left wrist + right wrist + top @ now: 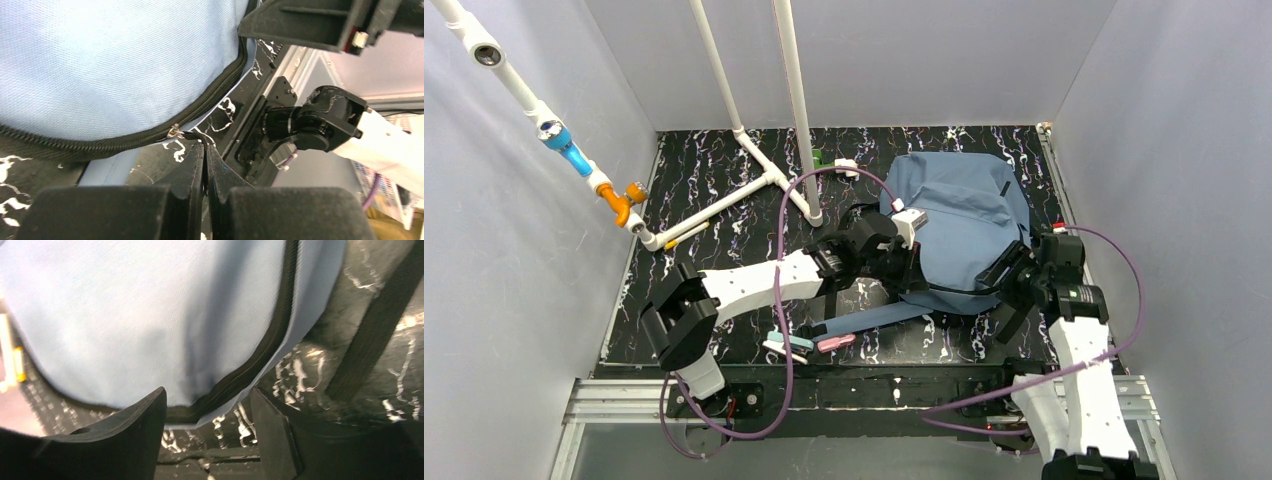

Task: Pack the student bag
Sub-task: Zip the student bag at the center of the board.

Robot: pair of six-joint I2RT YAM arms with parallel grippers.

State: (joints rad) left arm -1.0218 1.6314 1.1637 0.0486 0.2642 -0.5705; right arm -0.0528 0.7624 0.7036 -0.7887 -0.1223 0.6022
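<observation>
The student bag (959, 215), a slate-blue fabric backpack, lies flat at the back right of the black marbled table. My left gripper (912, 272) is at the bag's near left edge. In the left wrist view the left gripper (205, 147) is shut on the black cord of the zipper pull (192, 136), partway along the black zipper (100, 145) that runs under the bag's cloth (115, 60). My right gripper (1006, 275) is at the bag's near right edge. Its wrist view shows the right gripper (207, 400) open, the fingers on either side of the bag's zipper seam (270, 345), holding nothing.
A white pipe frame (754, 170) stands at the back left, with a yellow pencil (686, 235) beside it. A blue shoulder strap (874, 320) trails toward the near edge, next to a pink item (836, 343) and a teal item (789, 343). A black webbing strap (375, 330) lies right of the bag.
</observation>
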